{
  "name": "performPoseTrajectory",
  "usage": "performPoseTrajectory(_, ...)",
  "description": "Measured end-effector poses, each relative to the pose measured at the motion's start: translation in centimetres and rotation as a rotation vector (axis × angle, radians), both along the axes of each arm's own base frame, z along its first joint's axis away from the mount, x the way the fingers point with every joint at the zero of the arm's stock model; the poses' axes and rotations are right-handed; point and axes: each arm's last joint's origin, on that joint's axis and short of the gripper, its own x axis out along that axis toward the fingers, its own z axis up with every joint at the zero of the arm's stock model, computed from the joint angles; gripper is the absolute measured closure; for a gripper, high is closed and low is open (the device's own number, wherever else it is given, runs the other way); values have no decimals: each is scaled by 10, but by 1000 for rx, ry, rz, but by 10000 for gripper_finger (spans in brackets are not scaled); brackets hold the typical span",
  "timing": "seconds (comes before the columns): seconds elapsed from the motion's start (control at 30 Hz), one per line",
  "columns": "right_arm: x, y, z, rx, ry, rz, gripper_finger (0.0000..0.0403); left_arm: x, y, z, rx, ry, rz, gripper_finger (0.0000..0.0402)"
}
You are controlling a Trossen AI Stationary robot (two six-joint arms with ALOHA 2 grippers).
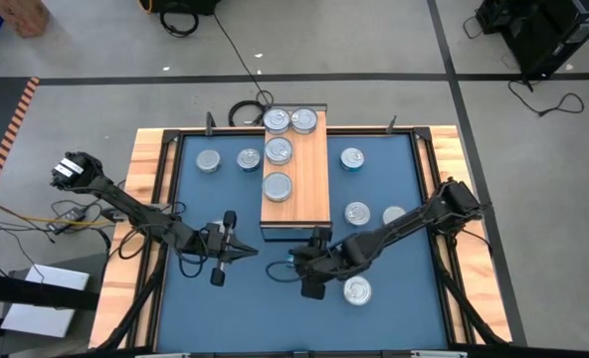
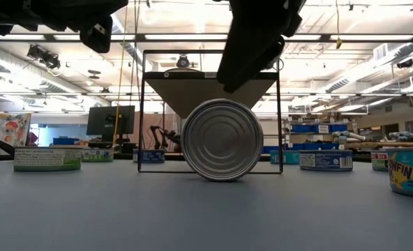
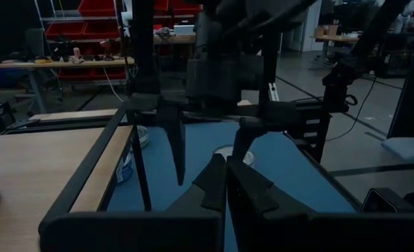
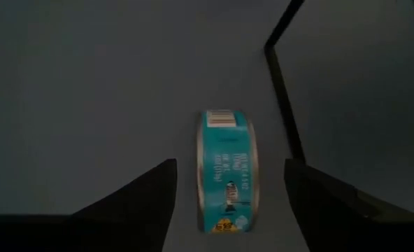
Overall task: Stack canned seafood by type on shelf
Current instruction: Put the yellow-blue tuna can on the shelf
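A teal-sided tin stands on its rim on the blue mat, just off the shelf's near end; its silver lid faces the low camera. My right gripper is open and hangs over it pointing down, one finger on each side with a gap to the tin. My left gripper is shut and hovers just left of that spot, holding nothing. The wood-topped shelf carries several silver-lidded tins. More tins lie flat on the mat on both sides, such as one on the left and one on the right.
One tin lies flat on the mat just right of my right gripper, and three more sit right of the shelf. A dark raised frame borders the mat. The shelf's near end is bare wood.
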Motion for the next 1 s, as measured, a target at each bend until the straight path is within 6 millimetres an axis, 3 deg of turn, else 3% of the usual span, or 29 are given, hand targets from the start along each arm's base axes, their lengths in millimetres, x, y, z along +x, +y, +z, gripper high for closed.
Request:
performPoseTrajectory(0.27,2,-7,-2,27,23,-6,133,0,0,0,1,2,0,387)
performPoseTrajectory(0.6,8,-8,-23,-9,89,37,139,0,0,0,2,4,0,387)
performPoseTrajectory(1.0,10,-2,-21,-71,70,119,258,0,0,-1,4,6,-1,387)
